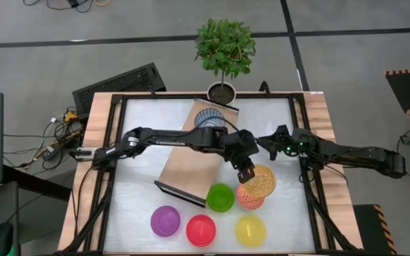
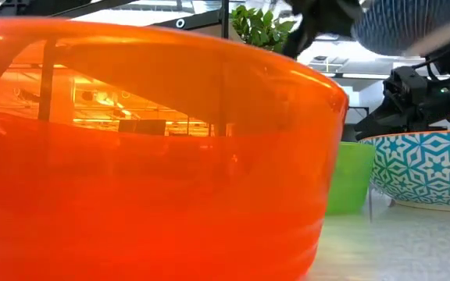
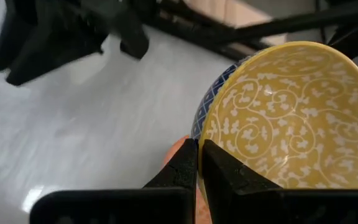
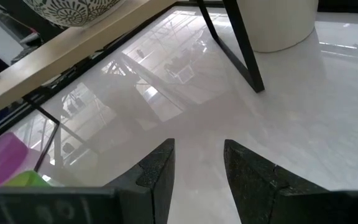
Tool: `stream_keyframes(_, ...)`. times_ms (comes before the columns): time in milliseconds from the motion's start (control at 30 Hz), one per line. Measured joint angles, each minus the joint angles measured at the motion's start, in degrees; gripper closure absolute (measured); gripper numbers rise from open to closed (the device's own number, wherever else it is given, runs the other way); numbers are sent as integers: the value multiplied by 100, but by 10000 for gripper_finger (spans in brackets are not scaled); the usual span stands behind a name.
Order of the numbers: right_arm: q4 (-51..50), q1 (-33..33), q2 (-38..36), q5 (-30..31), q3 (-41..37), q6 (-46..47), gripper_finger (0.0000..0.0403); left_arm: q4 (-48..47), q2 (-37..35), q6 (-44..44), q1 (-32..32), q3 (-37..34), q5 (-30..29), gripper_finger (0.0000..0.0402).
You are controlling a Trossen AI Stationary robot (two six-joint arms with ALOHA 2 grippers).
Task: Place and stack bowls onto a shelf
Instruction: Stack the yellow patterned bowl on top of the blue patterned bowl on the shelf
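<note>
1. Your left gripper [image 1: 248,173] sits right of the tabletop's [image 1: 141,135] centre, fingers [image 3: 188,165] clamped on the rim of the golden bowl [image 1: 260,182]; the left wrist view shows that rim pinched between them.
2. The golden bowl hangs tilted over the red-white bowl [image 1: 248,200], which stands at about 4 o'clock from the tabletop's centre; in the left wrist view a blue-patterned underside shows beneath the golden rim.
3. The shelf [image 1: 191,160] runs diagonally across the middle of the tabletop, from 12 o'clock down towards 7 o'clock. One blue-white bowl [image 1: 209,118] stands on its far end, near the plant pot [image 1: 222,92].
4. The green bowl [image 1: 221,197] sits just at 9 o'clock of the red-white bowl, by the shelf's near end.
5. Along the front edge you have the purple bowl [image 1: 166,220], red bowl [image 1: 201,230] and yellow bowl [image 1: 250,230] in a row, apart from one another.
6. Your right gripper [image 1: 267,144] waits at 3 o'clock of the shelf, fingers [image 4: 157,171] apart with nothing between them.
</note>
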Motion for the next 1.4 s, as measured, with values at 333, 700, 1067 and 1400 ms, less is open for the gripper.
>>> stream_keyframes(333,-1,0,0,0,0,21,239,-159,-938,-265,227,0,-238,401)
stream_keyframes(700,2,0,34,9,0,21,239,-2073,-2047,-344,1066,7,-1066,401)
stream_keyframes(1067,3,0,329,17,0,23,239,-3404,-2164,-54,2094,-17,-748,401)
stream_keyframes(1400,6,0,374,26,0,23,239,-3762,-2113,109,2379,-26,-577,401)
